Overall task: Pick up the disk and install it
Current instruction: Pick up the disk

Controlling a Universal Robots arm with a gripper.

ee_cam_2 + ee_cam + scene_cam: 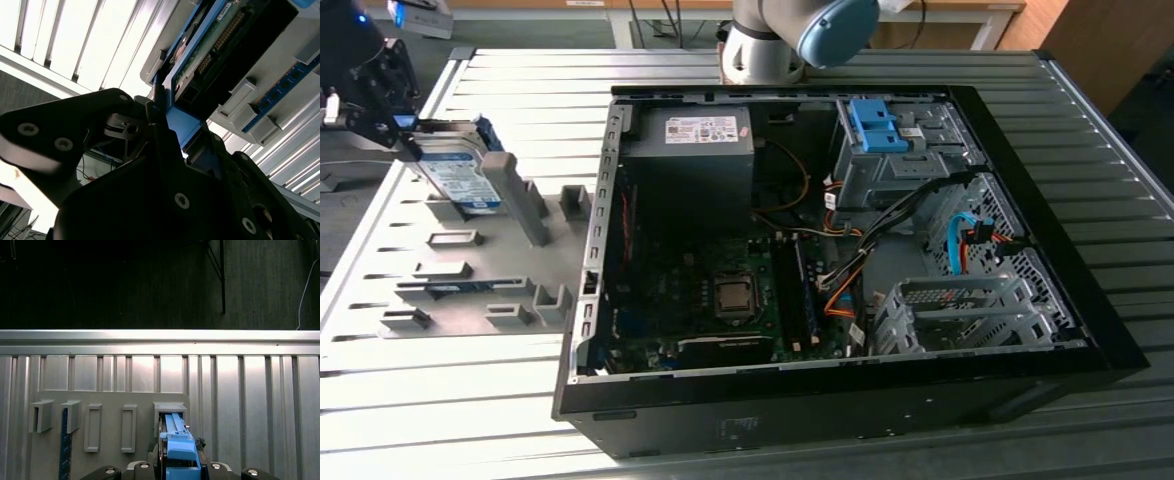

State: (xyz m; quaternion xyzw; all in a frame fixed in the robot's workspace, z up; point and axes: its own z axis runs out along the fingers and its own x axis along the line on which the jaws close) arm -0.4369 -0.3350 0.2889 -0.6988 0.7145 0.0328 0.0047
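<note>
Ribbed aluminium bench (pixel 534 75) here, with a big black computer case (pixel 1067 330) lying open on its side in the middle of it. Inside the case you can see the green board (pixel 720 300), a grey power box (pixel 694 150) in the far corner, a tangle of orange and blue cables (pixel 961 240), and a bare blue bracket (pixel 878 125) sitting on the drive cage at the far end. The arm's (pixel 781 35) base stands on the bench just behind the case.

To the exterior view's left of the case, just beside it, lies a flat grey holder plate (pixel 494 265) with a bunch of raised slots. The disk (pixel 460 175) stands on edge at the far end of that plate, label facing the exterior camera, well apart from the case and not in it. The black gripper (pixel 411 140) is on the disk's upper edge, on the side away from the case.

In the first wrist view the disk's blue rail (pixel 176 440) runs straight out from the gripper (pixel 177 467), and its far end sits right at one of the plate's (pixel 110 400) slots. I can't tell if it's seated there or lifted a bit. A thin blue strip (pixel 64 445) stands in another slot of the plate.

In the second wrist view the gripper (pixel 185 135) is clamped on the disk (pixel 215 40), with a black finger (pixel 156 112) pressed flat against the blue rail and the green circuit side of the disk showing beyond it.
</note>
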